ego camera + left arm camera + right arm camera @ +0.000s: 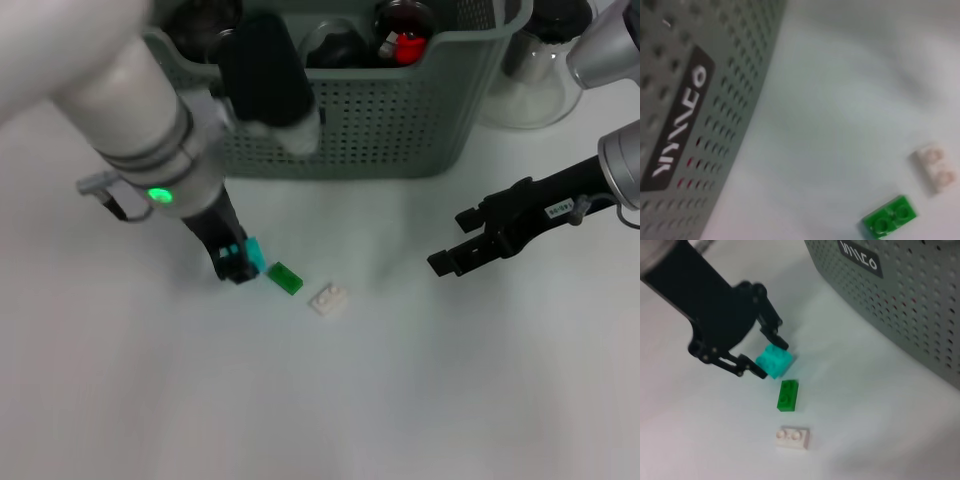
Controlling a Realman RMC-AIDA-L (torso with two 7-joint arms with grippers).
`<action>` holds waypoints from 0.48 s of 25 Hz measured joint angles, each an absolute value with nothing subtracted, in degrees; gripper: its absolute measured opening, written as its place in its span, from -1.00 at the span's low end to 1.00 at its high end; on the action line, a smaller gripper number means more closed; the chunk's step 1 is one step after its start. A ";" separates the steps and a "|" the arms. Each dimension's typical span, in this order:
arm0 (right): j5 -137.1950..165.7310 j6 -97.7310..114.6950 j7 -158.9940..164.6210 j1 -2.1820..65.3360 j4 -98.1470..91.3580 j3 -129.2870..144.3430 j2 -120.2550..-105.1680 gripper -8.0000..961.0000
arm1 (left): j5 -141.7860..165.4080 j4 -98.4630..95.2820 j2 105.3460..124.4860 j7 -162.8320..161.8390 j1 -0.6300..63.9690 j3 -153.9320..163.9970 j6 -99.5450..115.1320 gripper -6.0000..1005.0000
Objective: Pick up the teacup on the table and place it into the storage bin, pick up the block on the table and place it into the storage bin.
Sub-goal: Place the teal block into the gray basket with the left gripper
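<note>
Block (pixel 774 361), teal, sits clamped between left end effector (pixel 771 360) fingertips.

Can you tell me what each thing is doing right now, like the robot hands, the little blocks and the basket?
left gripper: shut on the teal block, low at the table.
teal block: held between its fingers.
green block: loose on the table.
white block: loose on the table.
storage bin: upright, items inside.
right gripper: open, holding nothing.

Teal block (pixel 774 361), green brick (pixel 788 395), white brick (pixel 793 437)
</note>
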State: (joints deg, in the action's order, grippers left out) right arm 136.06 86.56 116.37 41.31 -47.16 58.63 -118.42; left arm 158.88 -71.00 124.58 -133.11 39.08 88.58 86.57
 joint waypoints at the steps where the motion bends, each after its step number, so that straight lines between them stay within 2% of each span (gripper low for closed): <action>1: 136.05 86.56 116.36 41.32 -47.20 58.62 -118.36 0.97 | 158.27 -73.72 124.62 -133.06 38.46 87.02 88.78 -0.20; 7: 136.05 86.69 116.53 41.82 -47.23 58.62 -118.08 0.97 | 142.52 -92.61 124.32 -132.76 37.16 69.35 103.94 -0.19; 12: 136.05 86.80 116.96 42.09 -47.46 58.63 -118.16 0.97 | 130.82 -99.61 123.67 -132.11 41.67 56.81 104.64 -0.19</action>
